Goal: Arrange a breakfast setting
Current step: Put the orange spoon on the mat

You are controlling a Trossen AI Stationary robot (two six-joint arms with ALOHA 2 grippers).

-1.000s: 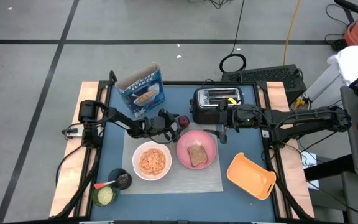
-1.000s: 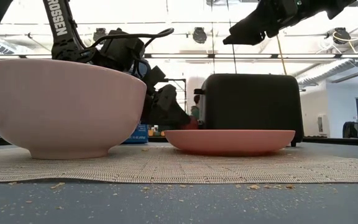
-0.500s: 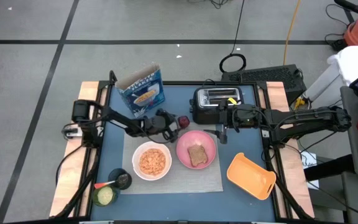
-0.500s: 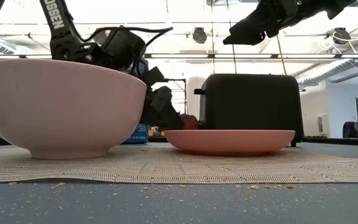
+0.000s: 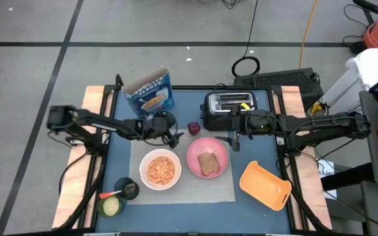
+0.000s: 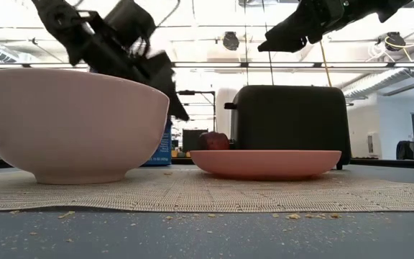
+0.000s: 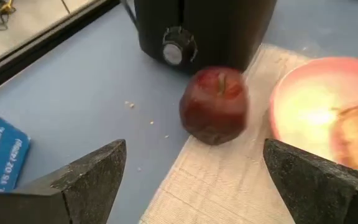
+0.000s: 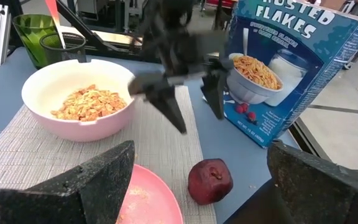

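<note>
The small dark red fruit [image 7: 215, 106] stands on its base at the grey mat's [image 5: 195, 187] far edge, between the toaster and the pink plate [image 5: 195, 152]. The brown toast slice [image 5: 208, 164] lies on the plate. The white bowl [image 5: 160, 169], holding cereal, stands on the mat left of the plate. My left gripper [image 5: 173, 135] is open and empty, left of the fruit and above the table; it also shows in the right wrist view [image 8: 199, 121]. My right gripper [image 5: 234, 141] is open and empty, raised between the toaster and the plate. I cannot make out a metal spoon.
The black toaster [image 5: 228, 108] stands at the far middle and a blue cereal box [image 5: 149, 97] at the far left. The yellow-orange dish [image 5: 266, 185] lies near right. A green cup [image 5: 110, 206] and a dark cup with a pink-handled utensil stand near left.
My left gripper has moved away from the fruit, drawn back toward the table's left edge and risen. The fruit stays at the mat's far edge beside the toaster.
</note>
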